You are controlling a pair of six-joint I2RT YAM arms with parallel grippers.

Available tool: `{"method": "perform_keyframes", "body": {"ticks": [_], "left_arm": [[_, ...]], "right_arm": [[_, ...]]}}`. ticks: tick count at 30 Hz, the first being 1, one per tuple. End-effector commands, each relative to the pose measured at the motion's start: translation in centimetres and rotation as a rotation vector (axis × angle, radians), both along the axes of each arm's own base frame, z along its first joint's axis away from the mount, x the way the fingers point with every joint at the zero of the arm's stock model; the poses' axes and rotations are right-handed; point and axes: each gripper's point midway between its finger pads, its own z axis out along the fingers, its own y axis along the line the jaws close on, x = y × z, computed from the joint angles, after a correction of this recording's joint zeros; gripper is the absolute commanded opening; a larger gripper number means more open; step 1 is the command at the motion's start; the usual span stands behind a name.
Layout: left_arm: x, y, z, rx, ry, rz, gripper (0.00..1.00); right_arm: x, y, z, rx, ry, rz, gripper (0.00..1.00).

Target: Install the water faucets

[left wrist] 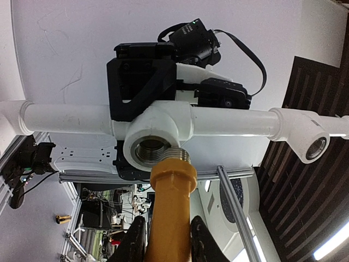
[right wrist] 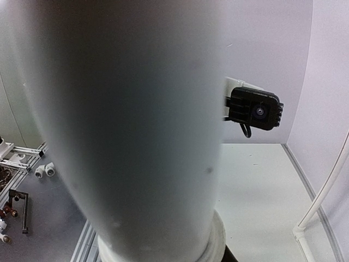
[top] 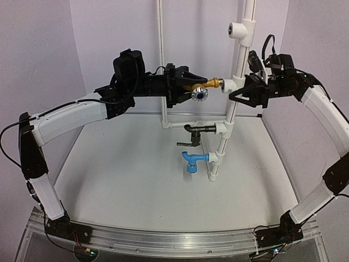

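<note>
- The left hand [left wrist: 169, 243] is narrow, clamped on the brass faucet [left wrist: 170, 204], with a finger [left wrist: 135, 243] on each side of the stem.
- From above, the brass faucet [top: 204, 86] lies level, high over the desk [top: 120, 180], between the left hand [top: 188, 87] and the pipe [top: 240, 60].
- Its threaded tip sits at the mouth of a tee [left wrist: 163, 117] on that pipe, a little off-centre. I cannot tell whether the threads have caught.
- The right hand [top: 240, 97] is closed around the pipe just beside the same tee [top: 230, 84]. In its wrist view the blurred pipe [right wrist: 136, 125] fills much of the frame.
- A black faucet [top: 197, 130] sits in the next tee down.
- A blue faucet [top: 193, 160] sits in the lowest tee, spout up.
</note>
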Motion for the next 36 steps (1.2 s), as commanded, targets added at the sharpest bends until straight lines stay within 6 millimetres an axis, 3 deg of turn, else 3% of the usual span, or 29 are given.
{"method": "perform_keyframes", "body": {"ticks": [1,8,21,36], "left_arm": [[-0.8,1.1,1.5,-0.005,-0.036,-0.002,0.0],[-0.3,0.5,1.1,0.035,-0.029,0.001,0.0],[-0.3,0.2,2.9,0.025,-0.06,-0.002,0.0],[-0.3,0.1,0.7,0.065,-0.03,-0.002,0.0]], "right_arm": [[0.0,-0.2,-0.7,-0.043,0.014,-0.042,0.0],[-0.1,-0.1,-0.6,-0.038,0.014,-0.033,0.0],[-0.4,-0.2,-1.3,-0.046,0.009,-0.033,0.0],[-0.2,-0.1,-1.0,-0.04,0.011,-0.029,0.0]]}}
